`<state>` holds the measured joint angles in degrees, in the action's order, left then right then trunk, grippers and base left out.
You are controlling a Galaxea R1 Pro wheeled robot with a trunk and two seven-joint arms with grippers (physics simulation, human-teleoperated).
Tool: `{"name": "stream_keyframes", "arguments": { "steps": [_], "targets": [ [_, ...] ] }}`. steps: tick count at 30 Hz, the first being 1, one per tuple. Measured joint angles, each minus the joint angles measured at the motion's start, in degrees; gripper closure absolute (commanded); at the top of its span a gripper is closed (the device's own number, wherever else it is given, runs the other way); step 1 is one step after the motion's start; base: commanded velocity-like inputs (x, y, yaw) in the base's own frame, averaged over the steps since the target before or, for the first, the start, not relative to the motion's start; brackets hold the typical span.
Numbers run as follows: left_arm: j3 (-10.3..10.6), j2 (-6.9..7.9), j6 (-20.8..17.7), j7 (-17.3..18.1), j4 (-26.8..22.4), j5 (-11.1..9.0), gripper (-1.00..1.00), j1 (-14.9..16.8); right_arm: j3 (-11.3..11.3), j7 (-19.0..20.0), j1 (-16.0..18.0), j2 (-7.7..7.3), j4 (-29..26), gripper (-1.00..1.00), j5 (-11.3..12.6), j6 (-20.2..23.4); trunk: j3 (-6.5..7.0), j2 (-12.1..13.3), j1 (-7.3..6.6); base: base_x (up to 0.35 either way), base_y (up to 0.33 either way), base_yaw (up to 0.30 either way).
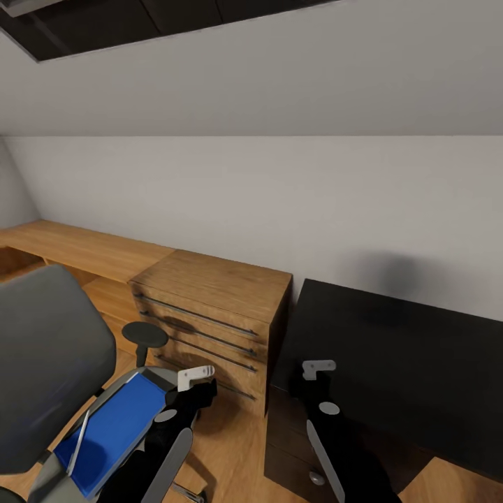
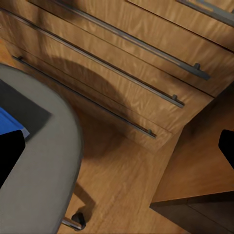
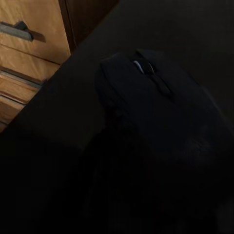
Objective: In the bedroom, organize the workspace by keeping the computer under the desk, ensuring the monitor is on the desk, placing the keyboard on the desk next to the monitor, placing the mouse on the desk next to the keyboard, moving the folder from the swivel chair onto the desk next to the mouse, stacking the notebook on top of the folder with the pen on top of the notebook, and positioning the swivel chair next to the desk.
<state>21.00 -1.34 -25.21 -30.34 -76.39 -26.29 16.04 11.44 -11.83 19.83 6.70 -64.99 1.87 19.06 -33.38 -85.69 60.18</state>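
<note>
My right gripper (image 1: 312, 381) hangs over the near corner of the desk (image 1: 405, 349) with the mouse (image 3: 156, 112) close under its camera; I cannot tell whether the jaws are spread or clamped on it, so I judge the mouse placed or nearly so. My left gripper (image 1: 199, 388) hovers spread and empty by the swivel chair (image 1: 49, 349), where the folder (image 1: 115, 429) lies on the seat, beside a wooden dresser (image 1: 216, 307). Folder and stacking remain.
</note>
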Motion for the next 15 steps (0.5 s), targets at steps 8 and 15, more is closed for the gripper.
{"name": "stream_keyframes", "arguments": {
  "steps": [8,15],
  "targets": [
    [0.0,0.00,0.0,-0.1,0.0,0.0,-1.00,0.0,1.3,1.5,-0.8,-0.84,0.0,1.00,-0.1,0.0,0.00,0.0,0.00,0.000,0.000,0.000],
    [0.0,0.00,0.0,-0.1,0.0,0.0,-1.00,0.0,1.6,6.7,-0.9,-1.77,0.0,1.00,-0.1,0.0,0.00,0.0,0.00,0.000,0.000,0.000]
  ]
}}
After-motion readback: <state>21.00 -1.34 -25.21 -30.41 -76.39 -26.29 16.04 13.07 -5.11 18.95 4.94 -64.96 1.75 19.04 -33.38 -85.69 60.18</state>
